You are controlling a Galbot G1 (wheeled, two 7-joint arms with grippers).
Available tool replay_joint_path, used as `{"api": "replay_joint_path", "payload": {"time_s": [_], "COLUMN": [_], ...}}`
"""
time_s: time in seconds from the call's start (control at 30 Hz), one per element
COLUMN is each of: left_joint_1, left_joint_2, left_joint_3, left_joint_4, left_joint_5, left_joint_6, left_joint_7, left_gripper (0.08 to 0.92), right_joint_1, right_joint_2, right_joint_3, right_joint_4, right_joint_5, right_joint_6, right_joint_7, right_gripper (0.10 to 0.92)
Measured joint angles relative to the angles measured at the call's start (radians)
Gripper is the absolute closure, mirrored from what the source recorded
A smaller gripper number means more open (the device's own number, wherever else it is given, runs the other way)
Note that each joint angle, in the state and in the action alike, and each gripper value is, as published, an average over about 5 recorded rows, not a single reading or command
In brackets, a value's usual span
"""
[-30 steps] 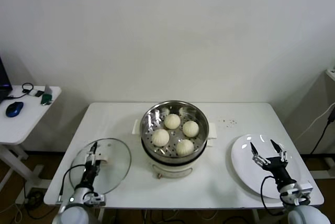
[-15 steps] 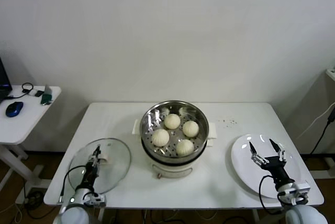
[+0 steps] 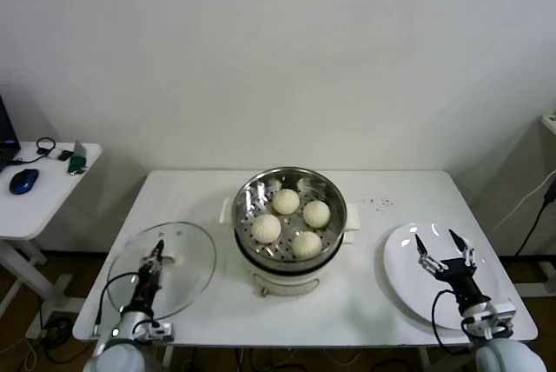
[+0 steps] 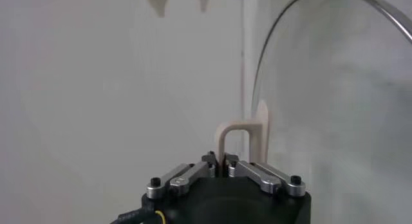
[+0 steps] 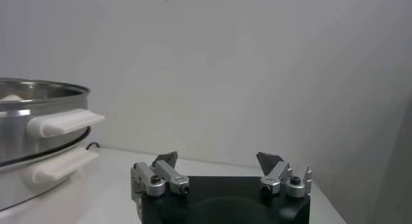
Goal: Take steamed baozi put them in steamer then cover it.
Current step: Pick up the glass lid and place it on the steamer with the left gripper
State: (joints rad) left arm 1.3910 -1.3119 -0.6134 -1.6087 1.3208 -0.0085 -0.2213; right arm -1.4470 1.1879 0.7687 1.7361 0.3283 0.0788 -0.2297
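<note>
Near the table's (image 3: 391,307) front-left corner, the left gripper (image 3: 155,261) has just brought its jaws together on the white handle (image 4: 244,138) of the cover (image 3: 178,268), where a second ago they stood wide apart around it. The glass cover now looks tipped and shifted slightly toward the left edge compared with a moment before, so the lift seems to be starting. All four steamed baozi (image 3: 267,229) sit in the steamer (image 3: 289,185) at the table's middle, so only the covering step is left. That arm reaches up from the front edge, wrist low, jaws pointing toward the back. The right gripper (image 3: 441,248) hovers over the white plate (image 3: 400,276) by the front-right corner, jaws spread wide and holding nothing
</note>
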Motion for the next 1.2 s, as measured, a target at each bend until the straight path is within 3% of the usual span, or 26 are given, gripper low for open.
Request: {"api": "replay_joint_path", "payload": {"time_s": [0.33, 0.73, 1.0, 1.2], "left_joint_1": [0.081, 0.147, 0.071, -0.055], "left_joint_2": [0.041, 0.146, 0.251, 0.279], "left_joint_3": [-0.020, 0.004, 0.087, 0.227], "left_joint_4": [-0.181, -0.445, -0.523, -0.542], "left_joint_5": [-0.002, -0.050, -0.113, -0.121], "left_joint_6": [0.141, 0.347, 0.477, 0.583], "left_joint_7": [-0.012, 0.056, 0.124, 0.194], "left_gripper": [0.853, 0.853, 0.853, 0.853], "right_joint_1": [0.019, 0.059, 0.102, 0.134], "right_joint_2": [-0.028, -0.050, -0.039, -0.020], "right_joint_3": [-0.003, -0.042, -0.087, -0.117], "right_joint_4": [-0.021, -0.057, -0.089, -0.113], "right_joint_5": [-0.003, -0.026, -0.057, -0.086], "right_joint_6": [0.000, -0.007, -0.009, -0.007], "right_joint_7": [0.000, 0.006, 0.014, 0.018], "right_gripper": [0.203, 0.203, 0.203, 0.203]}}
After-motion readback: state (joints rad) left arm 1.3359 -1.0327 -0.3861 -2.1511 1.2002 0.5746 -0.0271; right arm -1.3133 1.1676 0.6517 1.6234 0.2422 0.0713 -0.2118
